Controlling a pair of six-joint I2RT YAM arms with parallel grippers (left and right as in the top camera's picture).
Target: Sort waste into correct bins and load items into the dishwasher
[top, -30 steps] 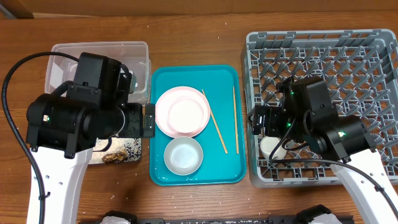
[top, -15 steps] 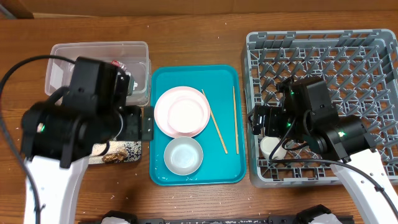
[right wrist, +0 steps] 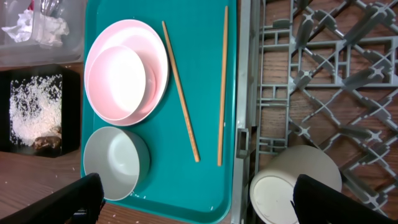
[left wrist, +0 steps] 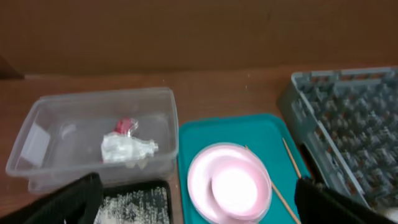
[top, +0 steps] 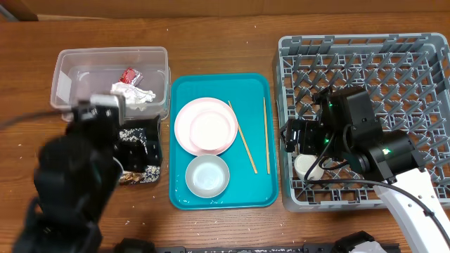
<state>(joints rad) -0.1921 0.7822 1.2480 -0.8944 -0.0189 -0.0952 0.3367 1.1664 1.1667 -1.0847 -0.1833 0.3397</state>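
Note:
The clear bin (top: 70, 67) holds the red wrapper (top: 128, 74) and the white tissue (top: 135, 94). Rice and brown scraps (top: 135, 172) lie in the black tray bin (top: 146, 135). A pink plate (top: 206, 126) with a pink bowl on it, a bowl (top: 207, 176) and two chopsticks (top: 243, 138) rest on the teal tray (top: 253, 88). A white cup (top: 308, 166) sits upside down in the dishwasher rack (top: 394, 63). My left gripper (left wrist: 199, 210) hangs open and empty, high above the black tray and plate. My right gripper (right wrist: 199, 205) is open and empty over the rack's left edge.
The left arm (top: 74, 176) is a motion-blurred mass over the table's front left and covers part of the black tray. The rack's upright pegs (top: 365, 70) fill the right side. Bare wooden tabletop (top: 225, 42) runs along the back.
My left arm has swung back toward the front left, uncovering the clear bin and its wrapper and tissue. The right arm has not moved.

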